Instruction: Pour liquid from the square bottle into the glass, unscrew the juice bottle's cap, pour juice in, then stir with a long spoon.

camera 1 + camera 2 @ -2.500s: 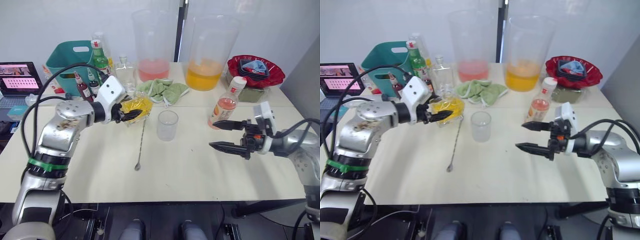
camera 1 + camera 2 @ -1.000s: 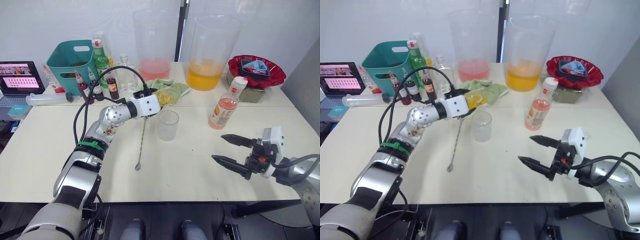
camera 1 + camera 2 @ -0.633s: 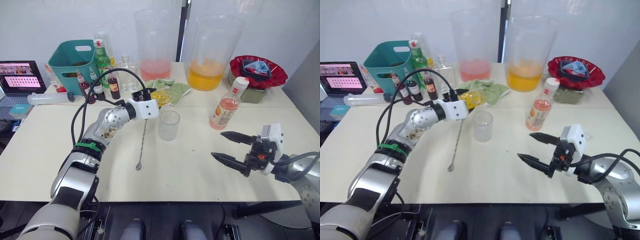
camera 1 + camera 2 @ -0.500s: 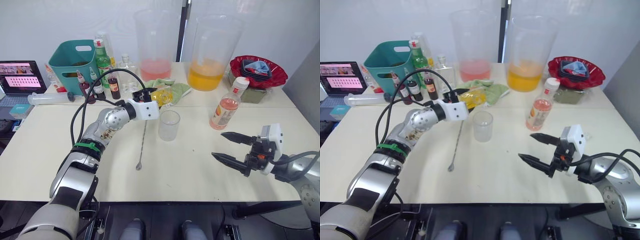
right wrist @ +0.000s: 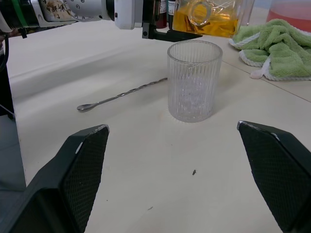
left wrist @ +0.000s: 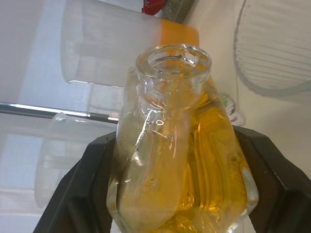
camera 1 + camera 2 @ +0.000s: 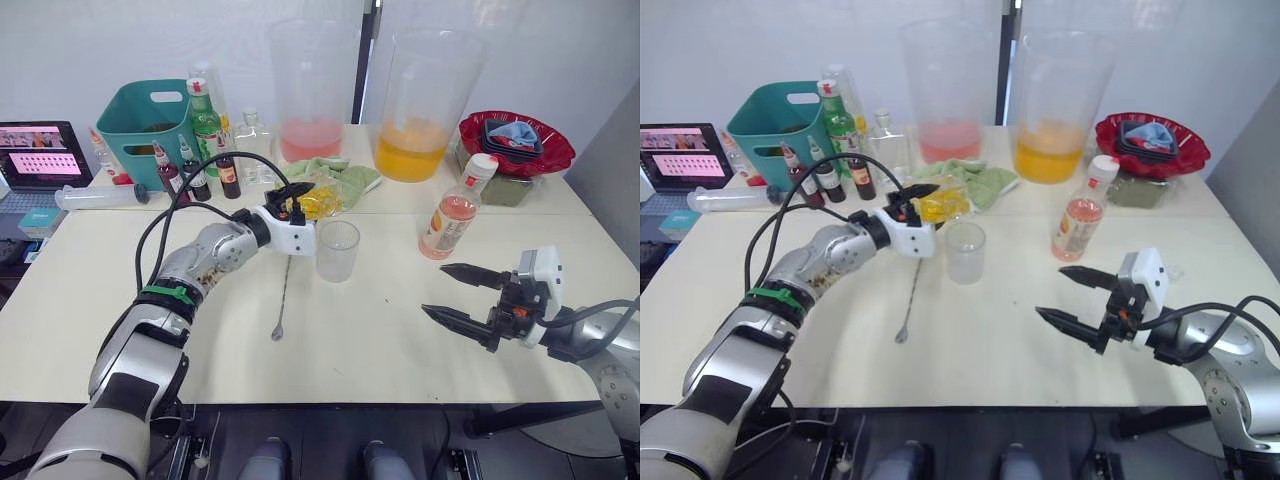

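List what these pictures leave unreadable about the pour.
- Bottle base: left wrist view, cut off by the bottom edge, sides covered by the left tool.
- Glass: right wrist view, ribbed wall blurs whether any liquid is inside.
- Spoon handle top: left eye view, hidden behind the left tool.
- Juice bottle label: too small to read.

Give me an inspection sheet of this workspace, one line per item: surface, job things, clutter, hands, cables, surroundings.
Surface: cream table, dry, no spill seen.
Job's things: square bottle of yellow liquid, uncapped, tipped beside the empty glass; juice bottle upright, cap on; long spoon lying flat.
Clutter: green towel, two pitchers, teal bin, small bottles, red bowl.
Hands: left hand shut on the bottle; right hand open, holding nothing.
Cables: black cable looping over the left arm.
Surroundings: laptop, white wall.
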{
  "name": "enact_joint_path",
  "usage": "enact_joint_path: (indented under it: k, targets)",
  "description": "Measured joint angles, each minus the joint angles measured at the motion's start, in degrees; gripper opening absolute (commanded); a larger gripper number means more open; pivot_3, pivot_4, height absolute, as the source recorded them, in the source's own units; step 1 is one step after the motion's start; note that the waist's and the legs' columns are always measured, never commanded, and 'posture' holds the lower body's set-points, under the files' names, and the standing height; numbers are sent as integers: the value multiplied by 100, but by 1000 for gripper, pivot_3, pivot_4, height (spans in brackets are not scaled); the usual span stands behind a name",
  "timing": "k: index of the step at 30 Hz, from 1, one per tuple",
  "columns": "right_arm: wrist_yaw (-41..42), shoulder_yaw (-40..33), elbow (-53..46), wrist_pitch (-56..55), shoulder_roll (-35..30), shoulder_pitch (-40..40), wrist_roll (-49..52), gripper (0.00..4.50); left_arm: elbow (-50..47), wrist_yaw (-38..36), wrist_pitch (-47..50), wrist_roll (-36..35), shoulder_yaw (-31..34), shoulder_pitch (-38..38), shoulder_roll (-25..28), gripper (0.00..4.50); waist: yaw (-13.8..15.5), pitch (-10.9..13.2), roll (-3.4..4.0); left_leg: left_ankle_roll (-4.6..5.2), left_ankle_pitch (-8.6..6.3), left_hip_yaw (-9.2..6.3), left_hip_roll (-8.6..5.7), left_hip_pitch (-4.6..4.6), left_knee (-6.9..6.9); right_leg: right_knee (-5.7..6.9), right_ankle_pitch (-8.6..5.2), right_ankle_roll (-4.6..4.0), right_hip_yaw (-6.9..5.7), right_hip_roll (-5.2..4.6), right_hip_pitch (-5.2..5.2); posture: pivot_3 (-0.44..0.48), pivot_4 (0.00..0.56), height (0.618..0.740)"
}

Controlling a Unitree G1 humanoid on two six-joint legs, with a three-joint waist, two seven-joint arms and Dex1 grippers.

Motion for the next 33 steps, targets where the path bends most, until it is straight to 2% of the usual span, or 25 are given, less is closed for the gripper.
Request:
enact_joint_path:
  k: [15,33]
  targets:
    - [-60,45,0,0,0,19,-4,4466,10,604,-195,543,-208,-64,79,2767,1,0,0,0,0,1,-1,0,0,2,0,0,0,-1,0,0,150,740]
    - [-83,117,7,-1,37,-68,-64,4466,11,834,-198,977,-397,-181,200,2767,-2,0,0,0,0,1,-2,0,0,3,0,0,0,-1,-1,0,150,740]
